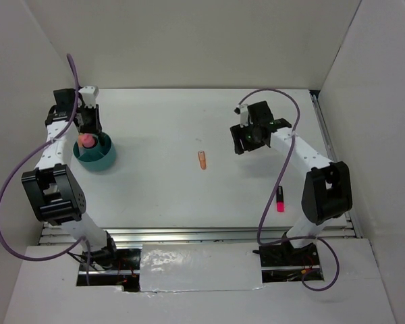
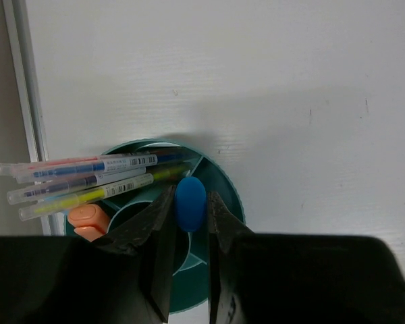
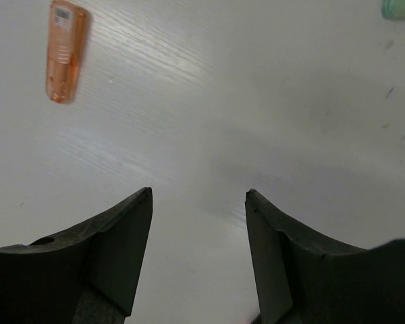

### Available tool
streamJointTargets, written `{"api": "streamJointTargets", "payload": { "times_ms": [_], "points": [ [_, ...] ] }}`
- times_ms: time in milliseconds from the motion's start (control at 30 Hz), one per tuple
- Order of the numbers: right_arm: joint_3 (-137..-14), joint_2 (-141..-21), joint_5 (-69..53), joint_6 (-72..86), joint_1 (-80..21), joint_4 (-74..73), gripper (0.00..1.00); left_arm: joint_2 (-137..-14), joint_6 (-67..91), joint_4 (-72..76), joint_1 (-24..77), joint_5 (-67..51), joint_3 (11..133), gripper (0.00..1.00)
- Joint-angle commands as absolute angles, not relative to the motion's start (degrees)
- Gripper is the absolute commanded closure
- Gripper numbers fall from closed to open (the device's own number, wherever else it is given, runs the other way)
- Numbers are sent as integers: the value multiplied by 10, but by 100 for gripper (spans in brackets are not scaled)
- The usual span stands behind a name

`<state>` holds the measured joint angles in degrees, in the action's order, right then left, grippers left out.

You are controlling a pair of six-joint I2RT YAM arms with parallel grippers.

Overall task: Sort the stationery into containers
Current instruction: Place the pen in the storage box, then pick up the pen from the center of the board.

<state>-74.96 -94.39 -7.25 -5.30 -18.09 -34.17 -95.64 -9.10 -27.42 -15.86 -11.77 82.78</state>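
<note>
Only the left wrist view shows the left gripper (image 2: 190, 201) clamped on a smooth, round-ended blue marker (image 2: 190, 210) over the divided teal tub (image 2: 231, 196), far left (clear-barrelled pens (image 2: 81, 177) lean inside). The right gripper (image 3: 199, 202) gapes wide, empty, near a stubby orange marker (image 3: 62, 50) lying at centre.

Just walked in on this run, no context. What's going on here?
The left end effector is shut on a blue marker right above the teal tub, which already holds several pens. The right end effector is open and empty over the table. An orange highlighter lies loose mid-table and a pink marker lies by the right arm's base, so the sorting is not finished.
</note>
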Motion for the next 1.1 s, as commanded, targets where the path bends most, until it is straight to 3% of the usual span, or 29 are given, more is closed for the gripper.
{"api": "streamJointTargets", "payload": {
  "times_ms": [0, 167, 333, 533, 1067],
  "points": [
    [-710, -893, -76, -33, -137, -388, 36, -969, -109, -288, -154, -110, 862, 85],
    [-642, -847, -63, -18, -74, -446, 39, -960, -101, -287, -150, -129, 855, 52],
    [-597, -822, -46, -4, -10, -490, 39, -940, -91, -269, -142, -145, 838, 37],
    [-587, -841, -37, -1, 56, -516, 39, -899, -82, -225, -136, -166, 802, 33],
    [-635, -989, -25, -30, 20, -567, 41, -850, -53, -187, -122, -155, 787, 30]
  ]
}}
